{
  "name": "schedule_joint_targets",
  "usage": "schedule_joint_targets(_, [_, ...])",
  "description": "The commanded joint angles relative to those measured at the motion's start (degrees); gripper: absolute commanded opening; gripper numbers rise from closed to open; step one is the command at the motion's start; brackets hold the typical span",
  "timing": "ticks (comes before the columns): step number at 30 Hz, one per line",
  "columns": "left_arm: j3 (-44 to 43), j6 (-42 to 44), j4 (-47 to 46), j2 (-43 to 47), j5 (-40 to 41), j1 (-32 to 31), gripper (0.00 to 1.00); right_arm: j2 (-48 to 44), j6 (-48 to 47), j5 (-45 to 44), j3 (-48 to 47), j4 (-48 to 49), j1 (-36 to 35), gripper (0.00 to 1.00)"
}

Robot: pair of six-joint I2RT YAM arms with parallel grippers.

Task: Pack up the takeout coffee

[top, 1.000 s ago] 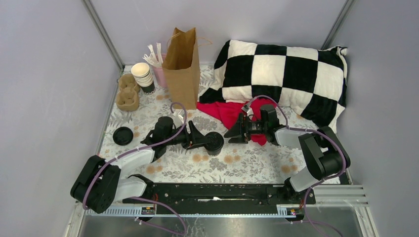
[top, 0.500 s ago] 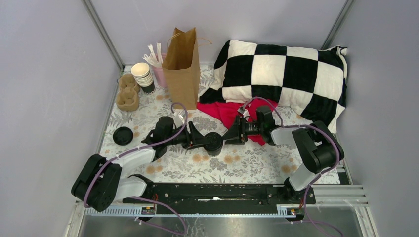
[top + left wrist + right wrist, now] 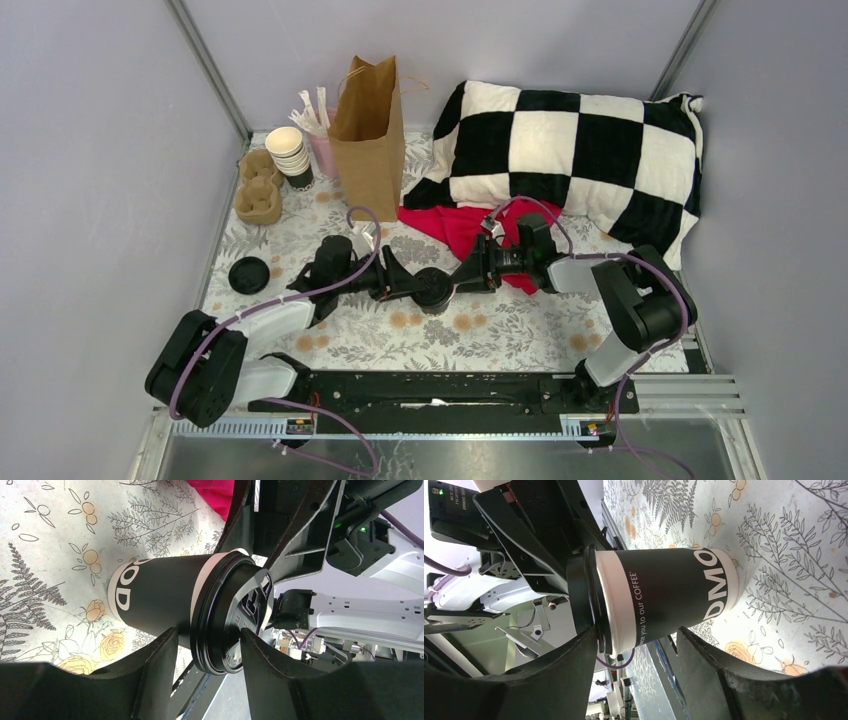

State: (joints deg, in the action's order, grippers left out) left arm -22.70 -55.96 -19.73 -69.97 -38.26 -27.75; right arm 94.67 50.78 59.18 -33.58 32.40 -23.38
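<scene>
Left gripper [image 3: 414,285] and right gripper [image 3: 459,278] both bracket takeout coffee [image 3: 433,287]; gripped or not, I cannot tell. Risk: opposed pushes tip it.

Overhead camera looks down; 2 close wrist cameras share the cup [image 3: 155,605].

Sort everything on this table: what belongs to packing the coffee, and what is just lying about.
For the job: takeout coffee, brown paper bag.

Lying about: checkered pillow, red cloth, stack of lidless cups, cardboard cup carrier, loose black lid, pink holder of wrapped straws.
</scene>
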Motion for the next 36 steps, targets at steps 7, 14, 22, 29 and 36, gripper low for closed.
schedule_joint_targets(7, [-4.8, 2.9, 3.5, 3.1, 1.1, -0.5, 0.64, -8.3, -1.1, -2.4, -2.4, -5.4, 0.2, 0.73])
schedule_joint_targets(14, [-5.2, 2.6, 5.5, 5.3, 1.3, -0.8, 0.77, -8.4, -0.3, -2.4, -1.4, -4.1, 0.6, 0.73])
schedule_joint_targets(22, [-7.2, 2.2, 8.8, 5.6, 3.0, -2.3, 0.84, -8.0, -2.2, -3.1, -2.0, -6.6, 0.5, 0.70])
schedule_joint_targets(29, [-9.9, 2.0, 10.8, 5.4, 5.0, -3.4, 0.87, -8.4, -1.6, -3.2, -1.6, -5.7, -0.1, 0.70])
schedule_joint_targets(36, [-11.1, 2.5, 12.5, 4.4, 7.4, -4.0, 0.91, -8.6, 0.0, -3.7, -0.6, -3.4, -0.3, 0.72])
